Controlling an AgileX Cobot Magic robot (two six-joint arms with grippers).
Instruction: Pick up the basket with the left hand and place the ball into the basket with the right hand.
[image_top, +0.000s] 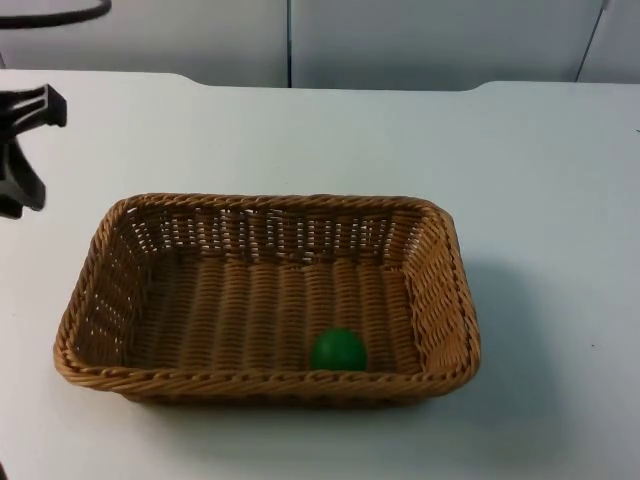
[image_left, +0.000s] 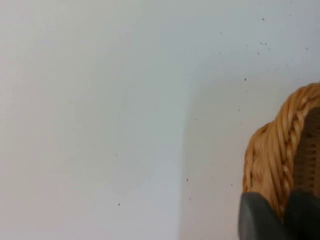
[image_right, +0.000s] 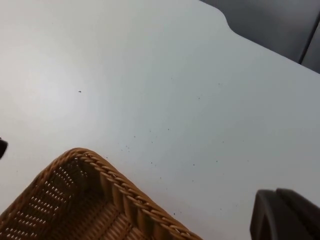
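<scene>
A brown wicker basket (image_top: 262, 386) stands flat on the white table, near the front and centre in the top view. A green ball (image_top: 338, 351) lies inside it against the front wall, right of the middle. My left gripper (image_top: 24, 150) is at the table's far left, behind and to the left of the basket, apart from it, nearly shut and holding nothing. In the left wrist view a corner of the basket (image_left: 277, 160) lies just beyond a dark fingertip (image_left: 262, 220). My right gripper (image_right: 287, 215) hangs over bare table beside another basket corner (image_right: 107, 192).
The white table top (image_top: 540, 200) runs back to the grey partition wall (image_top: 400, 40). Bare table surrounds the basket on every side.
</scene>
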